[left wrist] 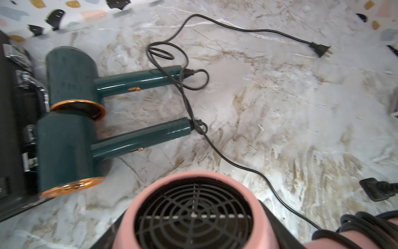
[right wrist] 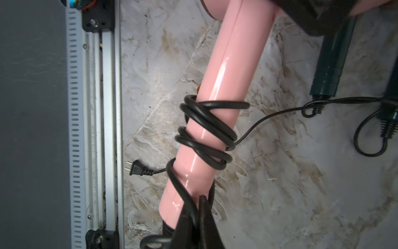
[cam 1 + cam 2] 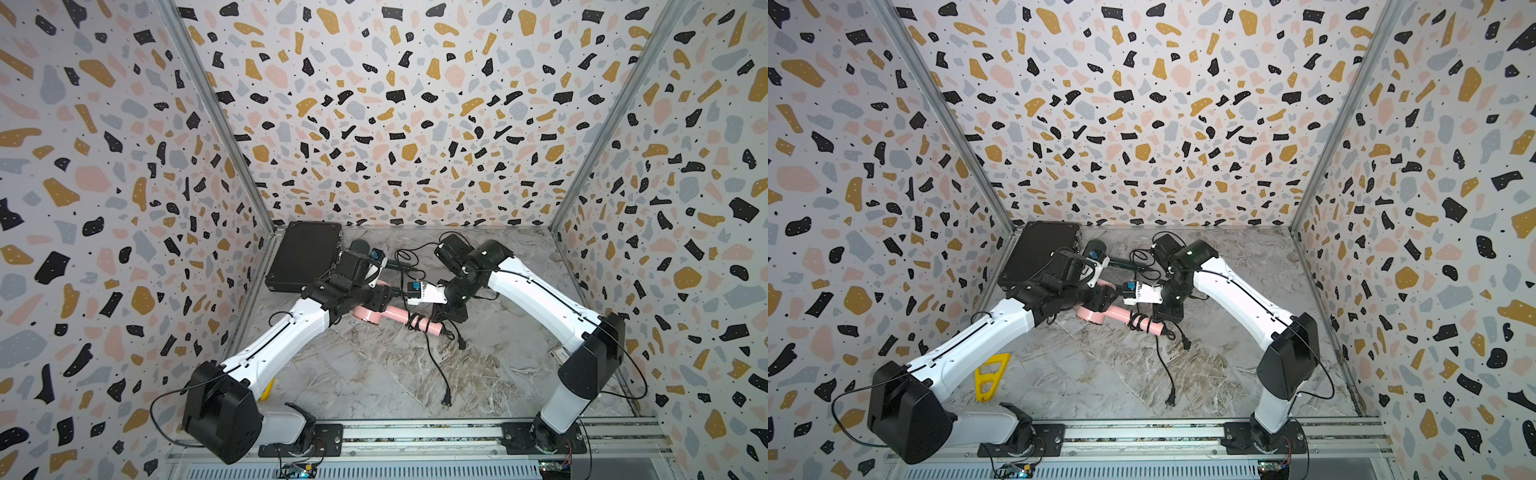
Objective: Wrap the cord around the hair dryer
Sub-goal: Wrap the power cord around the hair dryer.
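The pink hair dryer [image 3: 399,316] [image 3: 1121,314] hangs just above the marble floor. My left gripper [image 3: 376,299] is shut on its round head [image 1: 150,204], with a black finger [image 1: 277,228] showing beside the pink rim. Its thick black cord [image 2: 206,122] [image 3: 415,322] coils several turns around the handle [image 2: 228,64]. At the handle's end my right gripper [image 2: 197,207] [image 3: 442,322] is shut on the cord. The cord's plug [image 3: 460,343] [image 1: 374,189] dangles below that end.
Two dark green hair dryers [image 1: 71,75] [image 1: 64,151] lie at the back beside a black case [image 3: 307,257]. Their thin cords trail over the floor, one passing under the pink handle to a plug [image 3: 446,400] [image 2: 134,168]. A yellow piece [image 3: 990,376] lies front left.
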